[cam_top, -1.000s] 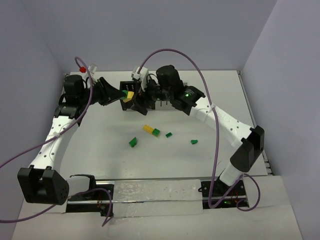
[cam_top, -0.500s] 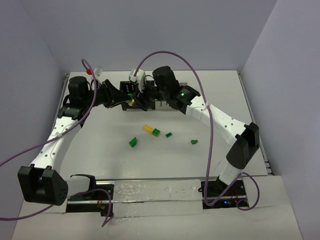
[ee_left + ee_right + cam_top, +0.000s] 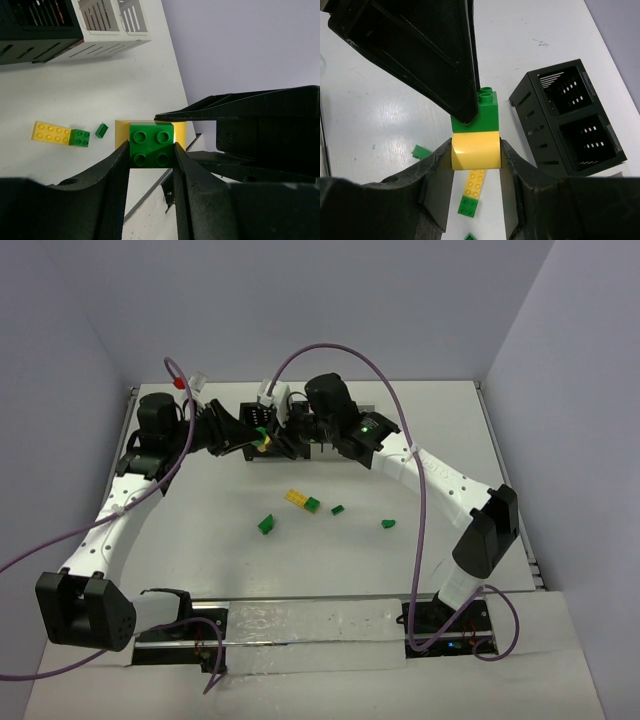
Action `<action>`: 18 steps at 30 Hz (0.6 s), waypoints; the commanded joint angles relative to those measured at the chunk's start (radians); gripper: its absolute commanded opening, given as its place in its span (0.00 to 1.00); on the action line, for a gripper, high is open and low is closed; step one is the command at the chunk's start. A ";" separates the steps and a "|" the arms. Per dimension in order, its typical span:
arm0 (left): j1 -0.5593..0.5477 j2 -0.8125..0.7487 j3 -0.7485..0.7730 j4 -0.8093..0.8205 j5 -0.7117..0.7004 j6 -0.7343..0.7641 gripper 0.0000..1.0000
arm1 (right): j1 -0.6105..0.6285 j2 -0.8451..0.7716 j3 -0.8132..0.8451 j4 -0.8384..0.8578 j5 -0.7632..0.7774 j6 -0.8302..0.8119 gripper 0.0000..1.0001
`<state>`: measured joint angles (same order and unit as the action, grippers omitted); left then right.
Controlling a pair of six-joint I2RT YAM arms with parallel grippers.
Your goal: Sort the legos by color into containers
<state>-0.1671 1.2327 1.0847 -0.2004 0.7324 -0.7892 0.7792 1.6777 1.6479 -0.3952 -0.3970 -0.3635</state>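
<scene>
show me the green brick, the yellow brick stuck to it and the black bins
green brick [image 3: 152, 146]: left wrist view, studded top face
yellow brick [image 3: 475, 150]: right wrist view, smooth front face
black bins [image 3: 534, 127]: right wrist view, slotted side wall

Colour rundown: the studded brick [image 3: 151, 146] mid-frame in the left wrist view was bright green, and the smooth brick [image 3: 475, 152] mid-frame in the right wrist view was plain yellow. At the left of the left wrist view a long plate [image 3: 50, 133] was yellow with a green block [image 3: 79, 137] at its end, plus a darker green bit [image 3: 101, 130]. The slotted bins came as a black pair [image 3: 570, 120] and a white pair [image 3: 112, 22]. The table [image 3: 330, 570] was white, the walls [image 3: 300, 300] pale lilac-grey and the cables [image 3: 340, 343] purple. The left arm [image 3: 115, 502] and right arm [image 3: 440, 475] were white with black joints.
</scene>
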 commanded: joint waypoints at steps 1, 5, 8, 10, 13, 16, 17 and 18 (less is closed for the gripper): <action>0.055 0.001 0.054 0.032 -0.075 0.074 0.00 | 0.000 -0.066 -0.064 -0.006 0.020 -0.054 0.00; 0.080 0.044 0.141 0.058 -0.121 0.128 0.00 | -0.017 -0.104 -0.139 -0.011 0.035 -0.073 0.00; 0.080 0.113 0.196 0.129 -0.128 0.118 0.00 | -0.049 -0.133 -0.200 -0.011 0.041 -0.077 0.00; 0.071 0.159 0.224 0.199 -0.104 0.094 0.00 | -0.070 -0.157 -0.245 -0.010 0.048 -0.078 0.00; 0.013 0.231 0.253 0.258 -0.164 0.136 0.00 | -0.121 -0.198 -0.284 -0.010 0.056 -0.067 0.00; -0.121 0.312 0.320 0.224 -0.319 0.321 0.00 | -0.184 -0.234 -0.299 -0.007 0.064 -0.027 0.00; -0.144 0.347 0.345 0.215 -0.383 0.384 0.00 | -0.200 -0.247 -0.300 -0.002 0.066 -0.005 0.00; -0.184 0.372 0.372 0.209 -0.444 0.419 0.00 | -0.229 -0.256 -0.303 0.003 0.067 0.020 0.00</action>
<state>-0.2259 1.5258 1.3520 -0.0253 0.5053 -0.5861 0.6225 1.5131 1.3459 -0.4342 -0.3474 -0.4121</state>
